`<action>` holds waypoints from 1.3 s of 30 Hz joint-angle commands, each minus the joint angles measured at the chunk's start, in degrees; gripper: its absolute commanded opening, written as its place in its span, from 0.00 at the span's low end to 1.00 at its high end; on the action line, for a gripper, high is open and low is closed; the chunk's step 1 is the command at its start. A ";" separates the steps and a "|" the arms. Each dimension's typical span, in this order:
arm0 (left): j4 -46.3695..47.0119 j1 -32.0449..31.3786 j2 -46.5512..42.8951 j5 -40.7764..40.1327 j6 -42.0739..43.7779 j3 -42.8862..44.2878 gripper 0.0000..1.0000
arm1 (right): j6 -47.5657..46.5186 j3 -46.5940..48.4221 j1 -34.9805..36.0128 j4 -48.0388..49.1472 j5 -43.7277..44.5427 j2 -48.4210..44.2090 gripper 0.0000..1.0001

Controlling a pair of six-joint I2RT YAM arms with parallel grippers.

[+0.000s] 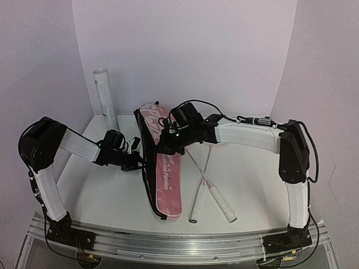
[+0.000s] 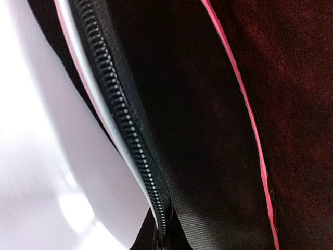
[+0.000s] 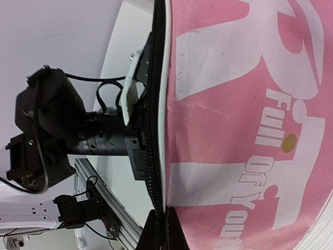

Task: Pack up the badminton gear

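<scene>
The long pink bag [image 1: 162,171] lies lengthwise mid-table, with its black zipper [image 2: 125,130] along the left edge. My left gripper [image 1: 137,161] is shut on that zippered edge, which runs between its fingertips [image 2: 156,240] in the left wrist view. My right gripper [image 1: 166,147] is shut on the same edge of the pink bag [image 3: 234,120] farther back, pinching the zipper [image 3: 165,229]. Two white-framed rackets [image 1: 203,178] lie crossed right of the bag, handles [image 1: 196,207] toward me. Their heads are hidden behind the right arm. No shuttlecocks are in view.
A tall white cardboard tube [image 1: 105,96] stands at the back left near the wall. The left arm [image 3: 88,141] shows beyond the bag in the right wrist view. The metal base rail [image 1: 168,241] runs along the near edge.
</scene>
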 commanded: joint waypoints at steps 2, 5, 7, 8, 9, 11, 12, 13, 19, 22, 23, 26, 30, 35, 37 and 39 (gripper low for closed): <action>-16.54 -0.79 -6.64 -8.21 17.35 11.35 0.00 | 0.67 -7.24 -1.76 2.50 2.10 -9.05 0.00; -21.96 -0.88 -9.97 -12.04 25.31 15.02 0.00 | 0.14 -11.61 -2.82 2.50 2.36 -11.46 0.00; -24.39 -1.52 -11.87 -14.61 28.68 16.77 0.00 | 0.48 -14.32 -3.95 2.51 0.63 -12.01 0.00; -25.71 -2.16 -12.71 -16.44 30.67 17.63 0.00 | 0.75 -15.54 -4.76 2.49 -0.26 -12.07 0.00; -27.15 -2.98 -13.38 -18.65 32.11 18.54 0.00 | 1.12 -16.31 -5.62 2.43 -1.66 -11.96 0.03; -30.05 -4.63 -14.24 -22.32 34.82 20.65 0.00 | 1.21 -16.98 -7.21 2.33 -4.30 -11.87 0.15; -31.30 -5.67 -14.60 -24.02 36.21 21.83 0.00 | 0.82 -17.08 -7.80 2.23 -4.73 -12.04 0.19; -32.52 -6.73 -14.82 -26.00 37.72 22.80 0.00 | 0.36 -17.28 -8.40 2.09 -4.77 -12.39 0.25; -44.93 -10.50 -11.39 -35.99 40.83 30.68 0.00 | -3.87 -16.59 -11.78 -7.86 2.25 -14.95 0.61; -49.03 -11.38 -9.47 -38.57 42.66 32.71 0.00 | -8.03 -14.49 -11.83 -17.54 9.69 -14.41 0.66; -49.88 -11.51 -9.00 -39.11 43.13 33.55 0.00 | -9.16 -14.17 -11.91 -20.22 10.70 -14.04 0.67; -52.86 -11.50 -7.79 -40.43 44.18 36.63 0.00 | -10.87 -15.40 -11.88 -24.91 13.08 -14.14 0.73; -55.63 -11.65 -6.41 -41.73 45.36 38.46 0.00 | -11.84 -19.45 -11.78 -27.32 13.44 -15.33 0.78; -55.42 -12.03 -4.22 -40.24 43.14 38.24 0.00 | -12.36 -23.51 -10.47 -28.56 11.24 -14.71 0.78; -55.00 -12.13 -3.16 -40.15 42.40 38.84 0.00 | -12.58 -24.39 -10.22 -28.45 10.46 -13.74 0.76; -54.32 -12.19 -2.08 -39.77 41.73 39.41 0.00 | -13.04 -25.06 -10.20 -28.36 10.64 -12.57 0.73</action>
